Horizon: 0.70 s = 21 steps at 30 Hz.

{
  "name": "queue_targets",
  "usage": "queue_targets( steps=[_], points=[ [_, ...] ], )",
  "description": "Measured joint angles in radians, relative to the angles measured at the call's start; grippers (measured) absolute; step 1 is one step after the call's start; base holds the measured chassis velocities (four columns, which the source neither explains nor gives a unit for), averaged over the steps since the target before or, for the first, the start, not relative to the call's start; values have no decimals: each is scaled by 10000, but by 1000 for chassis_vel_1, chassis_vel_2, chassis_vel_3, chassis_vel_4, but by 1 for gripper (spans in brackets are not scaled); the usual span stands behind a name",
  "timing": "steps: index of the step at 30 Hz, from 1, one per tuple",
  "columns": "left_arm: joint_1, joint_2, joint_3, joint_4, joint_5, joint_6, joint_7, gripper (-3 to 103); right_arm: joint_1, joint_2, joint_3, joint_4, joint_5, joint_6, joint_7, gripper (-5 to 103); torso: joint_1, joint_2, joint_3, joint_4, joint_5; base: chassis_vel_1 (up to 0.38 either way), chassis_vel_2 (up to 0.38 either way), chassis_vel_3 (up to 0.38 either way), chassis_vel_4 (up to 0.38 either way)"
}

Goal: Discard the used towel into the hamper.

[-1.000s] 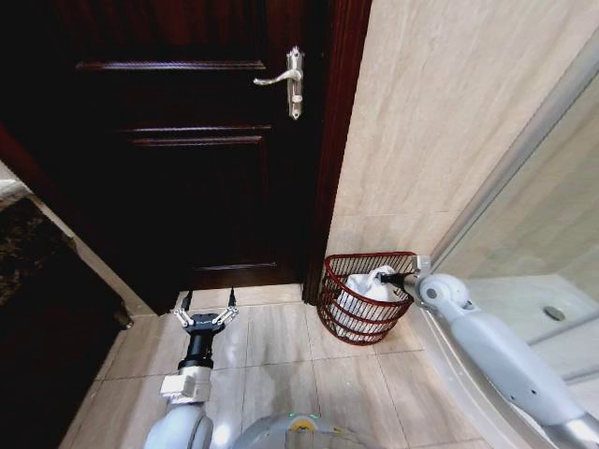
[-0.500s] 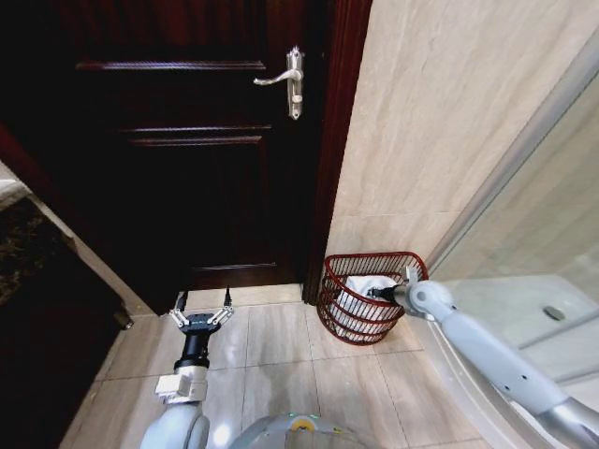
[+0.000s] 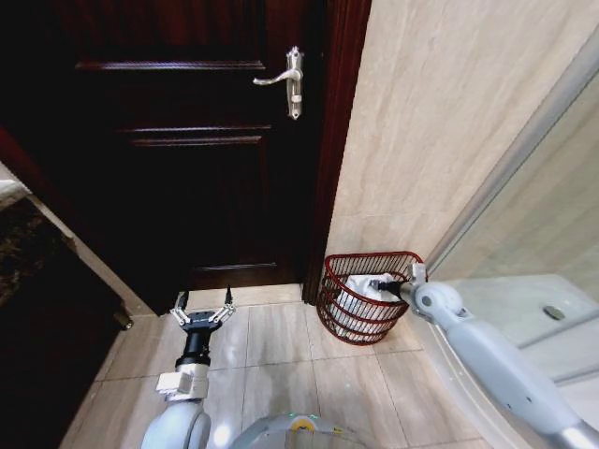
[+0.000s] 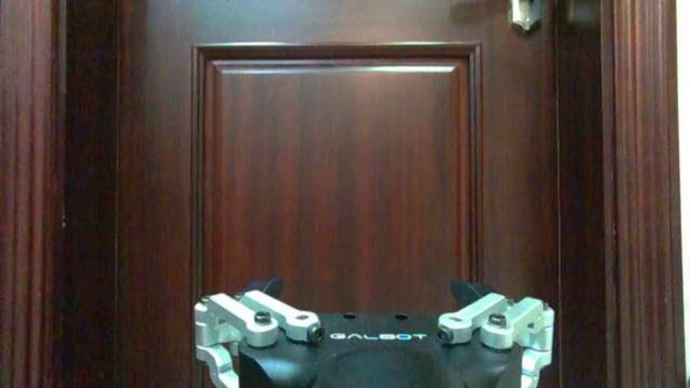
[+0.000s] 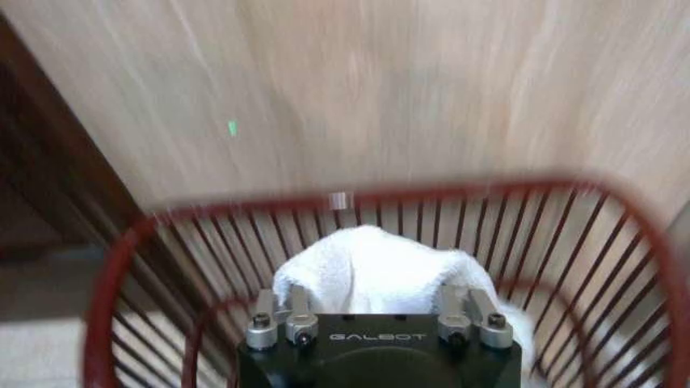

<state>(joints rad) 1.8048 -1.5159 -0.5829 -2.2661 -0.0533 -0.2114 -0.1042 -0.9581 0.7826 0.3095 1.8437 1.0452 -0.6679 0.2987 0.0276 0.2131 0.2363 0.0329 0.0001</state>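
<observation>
My right gripper [image 3: 382, 284] was reaching over the rim of the hamper [image 3: 329, 297], and in the right wrist view the white towel [image 5: 372, 271] sat bunched in the hamper directly ahead of the gripper and a little below it, with the red wire rim [image 5: 356, 196] curving round beyond it and on both sides. I could not tell from the pictures whether the fingers were apart or clamped on the cloth, since the gripper body covered the fingertips and the towel's near edge. The towel was plainly inside the hamper, heaped above the lower wires and resting against them, so I judged the main part of the job as good as done. What remained, by my reading, was to be sure the cloth was free of the fingers and to bring the right arm clear of the rim without dragging the towel back up. My left gripper [image 3: 204, 312] hung idle over the floor tiles with its fingers spread wide, facing the dark wooden door [image 4: 334, 170], well apart from the hamper off to its right.
</observation>
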Motion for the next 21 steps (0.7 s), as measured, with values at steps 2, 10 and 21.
queue_targets(
  steps=[2,10,21],
  points=[
    [-18,14,-3,18,-34,-1,0,100,-225,-9,353,423,-173,135,21,63,0,0,0,0,-3,0,0,0,0],
    [-101,51,3,365,-261,-119,89,100,-1192,-224,1169,1976,-534,765,1002,90,0,1,-1,1,-2,0,0,0,0],
    [-151,112,-116,604,-378,-203,143,100,-407,-876,558,1223,2479,-602,1235,100,0,0,0,0,1,0,0,0,0]
  ],
)
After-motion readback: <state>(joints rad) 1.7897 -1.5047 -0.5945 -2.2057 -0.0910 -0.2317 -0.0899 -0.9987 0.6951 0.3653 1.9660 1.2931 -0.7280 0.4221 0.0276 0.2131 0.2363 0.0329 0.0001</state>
